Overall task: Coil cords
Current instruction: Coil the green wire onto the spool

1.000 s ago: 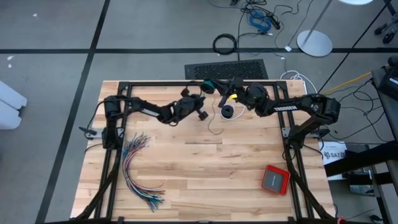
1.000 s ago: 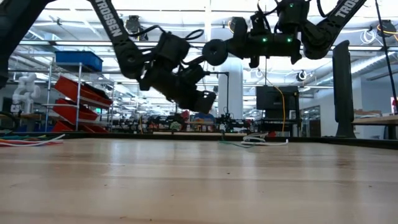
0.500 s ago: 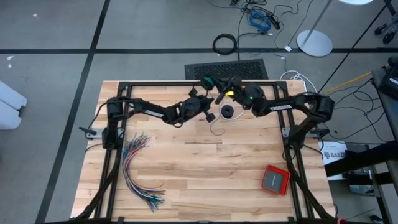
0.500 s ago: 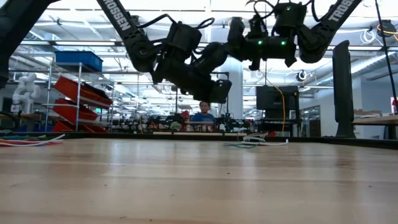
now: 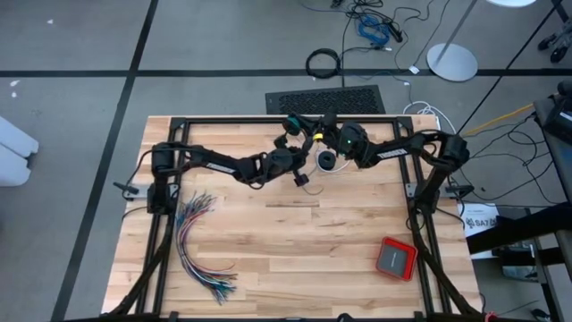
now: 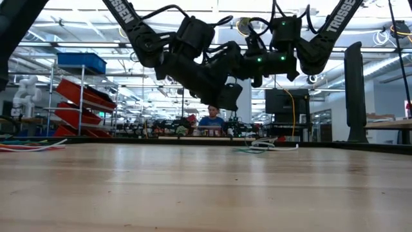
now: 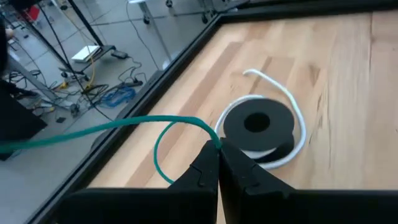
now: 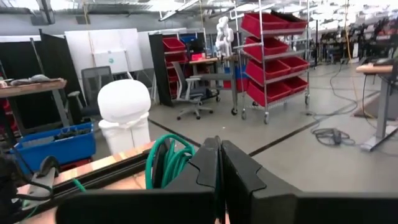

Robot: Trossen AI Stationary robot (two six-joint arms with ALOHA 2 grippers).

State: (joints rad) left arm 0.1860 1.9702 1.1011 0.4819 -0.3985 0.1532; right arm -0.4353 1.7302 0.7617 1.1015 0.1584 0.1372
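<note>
Moved left jaws (image 5: 301, 176) nearer black cord (image 7: 258, 129) coil since a second ago. My left jaws pinch teal-green cord (image 7: 124, 127) just beside that coil on counter (image 5: 295, 250). Beyond coil, my right jaws (image 5: 315, 136) closed, teal loops (image 8: 166, 162) bunched against them.

A fanned bundle of coloured wires (image 5: 198, 241) is seen lying on the wooden table (image 5: 295, 259) near its left edge; a red box (image 5: 395, 258) is set flat near the right front corner, well apart from the wires; a black floor mat (image 5: 326, 99) is laid just beyond the table's far edge; a thick black cable ring (image 5: 323, 63) is left on the floor past the mat; a white round base (image 5: 452, 61) is stood on the floor to the right; a tangle of blue cable (image 5: 374, 30) is spread nearby; red bin shelves (image 8: 273, 37) and a white rounded object (image 8: 125, 106) are seen in the room; a person in blue (image 6: 210, 120) is glimpsed far behind the table.
</note>
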